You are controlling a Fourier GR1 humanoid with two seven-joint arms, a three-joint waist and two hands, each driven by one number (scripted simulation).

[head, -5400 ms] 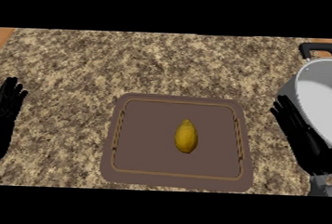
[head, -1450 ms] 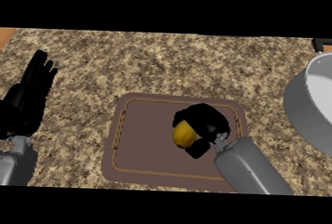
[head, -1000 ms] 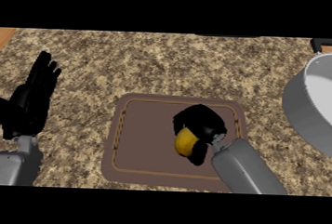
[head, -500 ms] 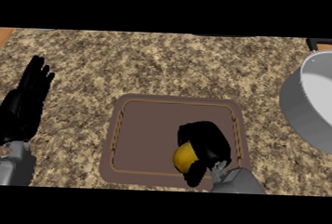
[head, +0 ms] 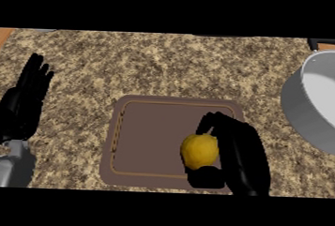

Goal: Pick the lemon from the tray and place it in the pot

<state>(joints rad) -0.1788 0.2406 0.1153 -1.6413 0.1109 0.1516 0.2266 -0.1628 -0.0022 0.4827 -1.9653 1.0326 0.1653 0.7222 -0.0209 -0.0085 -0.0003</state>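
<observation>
My right hand (head: 242, 150) is curled round the lemon (head: 199, 151), fingers down its far side and thumb tucked under its near end, so most of the yellow shows on the side facing the middle of the tray (head: 152, 138). The lemon sits over the tray, just right of its middle. From this steep angle I cannot tell whether it is already clear of the tray or touching it, though it looks slightly raised.

My left hand (head: 21, 107) rests open at the left edge of the worktop (head: 151, 62), fingers straight and pointing up, well apart from everything.

The pot (head: 290, 102) stands off to the right, beyond the tray, with its open mouth facing up. To do this carry well, I should first raise the lemon straight up so it clears the tray's raised rim. Then I swing right and a little away from me, high enough to pass over the pot's wall rather than knock it. I should keep my fingers wrapped until the lemon is over the pot's middle, then lower and only then uncurl them
</observation>
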